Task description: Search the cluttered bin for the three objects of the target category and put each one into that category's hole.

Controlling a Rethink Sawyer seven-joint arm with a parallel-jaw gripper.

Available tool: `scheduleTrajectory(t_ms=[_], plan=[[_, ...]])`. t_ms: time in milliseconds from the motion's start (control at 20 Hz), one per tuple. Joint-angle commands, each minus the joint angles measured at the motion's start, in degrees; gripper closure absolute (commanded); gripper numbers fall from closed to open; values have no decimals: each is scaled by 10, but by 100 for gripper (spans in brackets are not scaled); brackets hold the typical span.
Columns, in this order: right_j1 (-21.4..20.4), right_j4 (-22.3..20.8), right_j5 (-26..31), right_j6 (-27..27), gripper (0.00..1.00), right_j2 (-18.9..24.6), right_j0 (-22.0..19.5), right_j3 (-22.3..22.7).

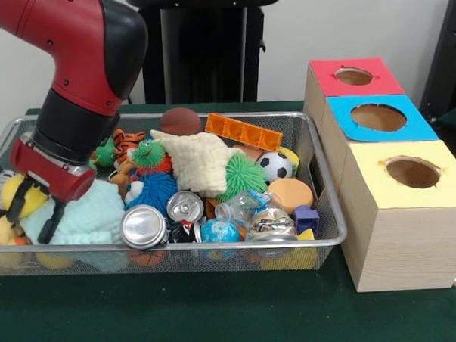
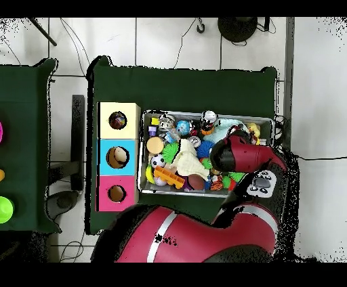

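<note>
My gripper (image 1: 34,212) hangs low at the left end of the wire bin (image 1: 319,184), open, one finger over a yellow soft toy (image 1: 28,196) and the other on a light blue cloth (image 1: 90,215). Nothing is held. Two cans (image 1: 143,226) (image 1: 185,206) and a crushed can (image 1: 272,223) lie near the front. A soccer ball (image 1: 275,166), a globe ball (image 1: 219,232) and a brown ball (image 1: 180,121) sit among the clutter. Three boxes stand beside the bin, with a red hole (image 1: 353,76), a blue hole (image 1: 378,117) and a yellow hole (image 1: 413,172). In the overhead view the arm (image 2: 238,156) partly hides the gripper.
A cream cloth (image 1: 201,161), spiky balls in green (image 1: 242,176) and blue (image 1: 152,191), an orange brick (image 1: 244,132), a tiger toy (image 1: 127,141) and a plastic bottle (image 1: 241,207) fill the bin. Overhead, objects show inside the yellow hole (image 2: 117,120) and the blue hole (image 2: 117,157).
</note>
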Motion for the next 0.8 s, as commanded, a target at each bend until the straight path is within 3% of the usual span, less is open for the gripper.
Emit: scheduleTrajectory(t_ms=[50,400,800], plan=[[63,-6,-24,38,0,106,-11,-2],[24,-64,67,-70,0,245,-104,45],[-6,-77,157,-110,0,303,-146,81]])
